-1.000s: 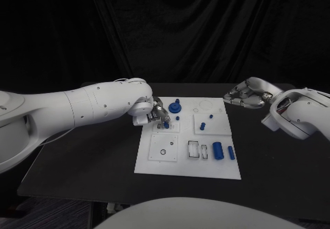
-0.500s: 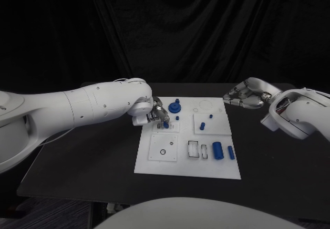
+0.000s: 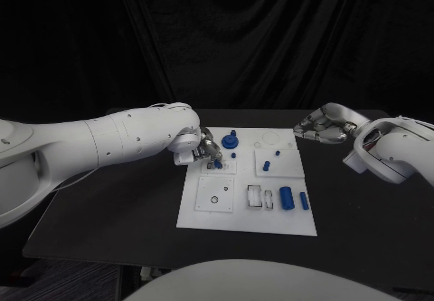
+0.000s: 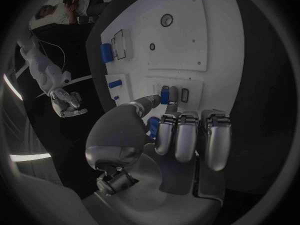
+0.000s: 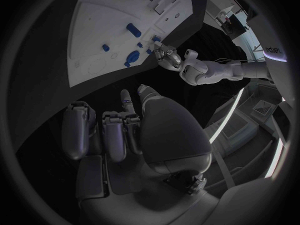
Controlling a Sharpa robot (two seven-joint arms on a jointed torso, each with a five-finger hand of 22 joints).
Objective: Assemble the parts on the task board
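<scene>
Pinching a small blue peg (image 4: pixel 164 94) between thumb and fingertip, my left hand (image 3: pixel 206 152) hovers low over the upper-left pad of the flat white task board (image 3: pixel 217 216), which lies in the middle of the black bench (image 3: pixel 118 213). I hold the peg near its top and roughly upright, I judge so that its lower end can go straight down into the pad beneath; whether it already touches the pad I cannot tell. My other fingers on that hand are folded down together, out of the peg's way.

My right hand (image 3: pixel 323 127) sits off the board's far right corner, over the bench, fingers curled in with nothing in them. Parked there, it leaves the board free for the left arm.

On the board, a round blue knob (image 3: pixel 229 140) stands just beyond my left hand, a short blue pin (image 3: pixel 266 165) stands in the middle-right pad, and a blue cylinder (image 3: pixel 286 197) lies beside a slimmer blue bar (image 3: pixel 304 200) toward the near right. These look unplaced yet, so the assembly seems in its early part.
</scene>
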